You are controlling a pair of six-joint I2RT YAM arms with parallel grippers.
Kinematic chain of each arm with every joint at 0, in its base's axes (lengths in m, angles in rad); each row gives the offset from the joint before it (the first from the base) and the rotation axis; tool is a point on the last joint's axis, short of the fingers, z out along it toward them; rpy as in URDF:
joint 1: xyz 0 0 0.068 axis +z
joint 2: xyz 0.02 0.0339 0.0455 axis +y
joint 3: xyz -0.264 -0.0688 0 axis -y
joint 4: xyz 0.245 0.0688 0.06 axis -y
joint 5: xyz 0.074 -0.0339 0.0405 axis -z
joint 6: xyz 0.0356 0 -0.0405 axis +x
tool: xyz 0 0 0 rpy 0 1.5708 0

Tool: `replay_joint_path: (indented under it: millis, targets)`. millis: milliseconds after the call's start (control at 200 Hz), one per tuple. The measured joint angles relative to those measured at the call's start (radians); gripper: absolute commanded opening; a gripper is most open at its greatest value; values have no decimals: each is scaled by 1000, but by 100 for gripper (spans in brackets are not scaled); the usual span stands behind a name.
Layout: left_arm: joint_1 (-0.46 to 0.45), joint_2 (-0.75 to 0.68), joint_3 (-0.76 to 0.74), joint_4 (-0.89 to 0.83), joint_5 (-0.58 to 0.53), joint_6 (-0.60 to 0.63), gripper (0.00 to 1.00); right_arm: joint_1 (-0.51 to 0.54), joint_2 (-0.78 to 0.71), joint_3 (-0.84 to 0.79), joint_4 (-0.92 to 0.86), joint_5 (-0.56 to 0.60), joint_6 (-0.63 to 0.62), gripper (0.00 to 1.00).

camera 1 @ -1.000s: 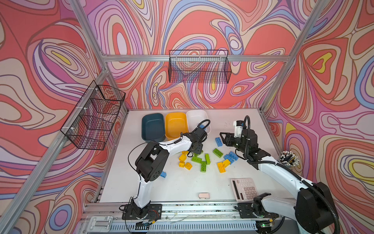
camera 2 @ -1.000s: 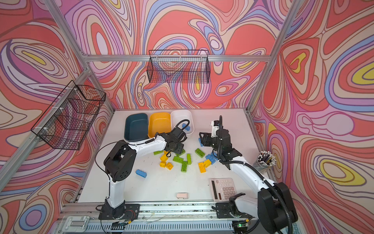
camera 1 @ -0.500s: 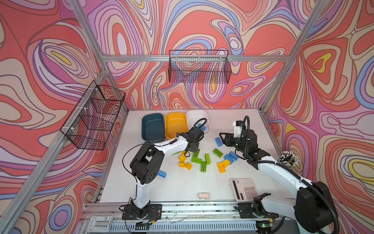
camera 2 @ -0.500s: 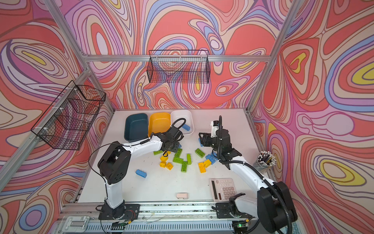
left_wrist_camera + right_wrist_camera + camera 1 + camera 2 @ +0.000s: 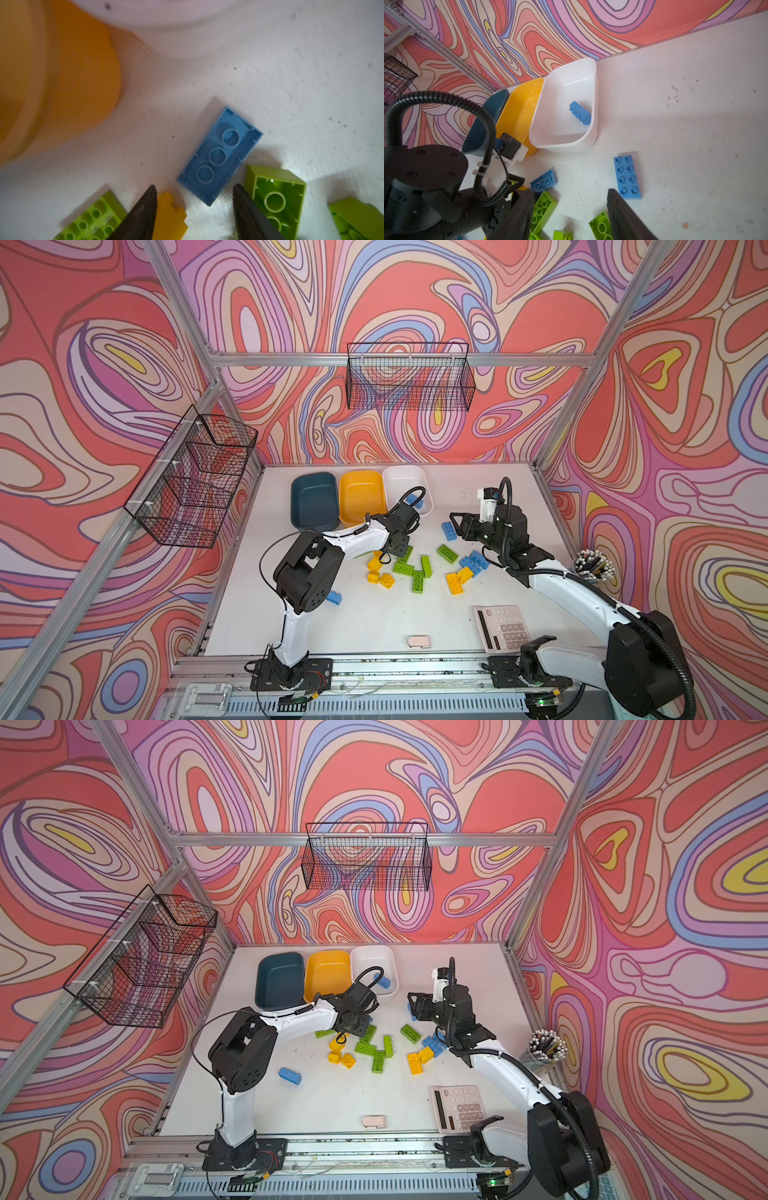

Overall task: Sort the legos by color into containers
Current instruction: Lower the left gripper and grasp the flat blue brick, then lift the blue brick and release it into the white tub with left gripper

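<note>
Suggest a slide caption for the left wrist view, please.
Open left gripper at an upside-down blue brick near the yellow-orange tub.

In both top views the walls (image 5: 415,290) are covered all over with big swirly loops of red, pink, purple, blue and a little yellow. Shiny grey metal bars (image 5: 399,359) run up the corners and across the back. A black wire back basket (image 5: 409,381) hangs on the bar in the upper middle of the frame, and a black wire side basket (image 5: 195,481) hangs at the left. Below them sits a flat white table (image 5: 374,622) in bright, even light, with a grey metal rail (image 5: 374,668) along its front edge at the bottom.
</note>
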Motion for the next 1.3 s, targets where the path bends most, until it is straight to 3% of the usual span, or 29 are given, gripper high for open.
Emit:
replay_joint_path:
  millis: [651, 736, 1011, 1297]
  targets:
    - [-5, 99, 103, 6, -16, 33, 63, 0, 7, 0, 0, -7, 0, 60]
    - [-4, 111, 120, 6, -17, 36, 59, 0, 7, 0, 0, -7, 0, 60]
    - [-4, 117, 125, 11, 1, 31, 33, 0, 7, 0, 0, -7, 0, 60]
    - [-4, 80, 74, 35, 9, 6, 31, 0, 7, 0, 1, -10, 0, 60]
